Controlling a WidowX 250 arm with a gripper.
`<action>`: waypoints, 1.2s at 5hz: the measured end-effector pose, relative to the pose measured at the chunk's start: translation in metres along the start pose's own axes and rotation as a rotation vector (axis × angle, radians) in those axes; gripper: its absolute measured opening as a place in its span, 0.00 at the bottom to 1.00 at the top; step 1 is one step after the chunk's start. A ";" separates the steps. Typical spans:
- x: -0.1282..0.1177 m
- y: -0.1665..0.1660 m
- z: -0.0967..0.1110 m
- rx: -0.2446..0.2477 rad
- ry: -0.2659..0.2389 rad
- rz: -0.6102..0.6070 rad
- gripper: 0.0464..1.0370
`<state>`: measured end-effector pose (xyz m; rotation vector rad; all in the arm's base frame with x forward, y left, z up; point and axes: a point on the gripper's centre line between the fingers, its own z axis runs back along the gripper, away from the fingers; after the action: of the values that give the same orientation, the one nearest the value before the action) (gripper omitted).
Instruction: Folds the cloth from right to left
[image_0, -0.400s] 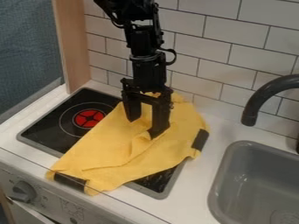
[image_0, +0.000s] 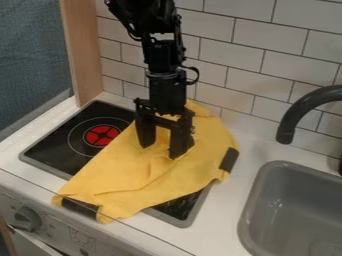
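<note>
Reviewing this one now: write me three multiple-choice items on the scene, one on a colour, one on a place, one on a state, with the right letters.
1. What colour is the cloth?
A) Grey
B) Yellow
C) Blue

2. Where is the gripper?
A) Over the sink
B) Beside the faucet
C) Down at the cloth

3. How do the gripper's fingers stand?
A) Apart
B) Pressed together
C) Crossed

1: B, the fabric lying across part of the stove is yellow.
2: C, its fingertips are down at the cloth's middle part.
3: A, yellow fabric shows between them.
</note>
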<state>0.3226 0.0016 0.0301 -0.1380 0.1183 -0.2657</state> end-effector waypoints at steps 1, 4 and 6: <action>0.003 -0.027 0.011 0.057 -0.020 -0.057 0.96; 0.018 -0.077 0.025 0.180 -0.046 -0.111 0.96; 0.039 -0.085 -0.009 0.204 0.046 -0.146 0.96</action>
<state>0.3375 -0.0909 0.0299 0.0623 0.1264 -0.4252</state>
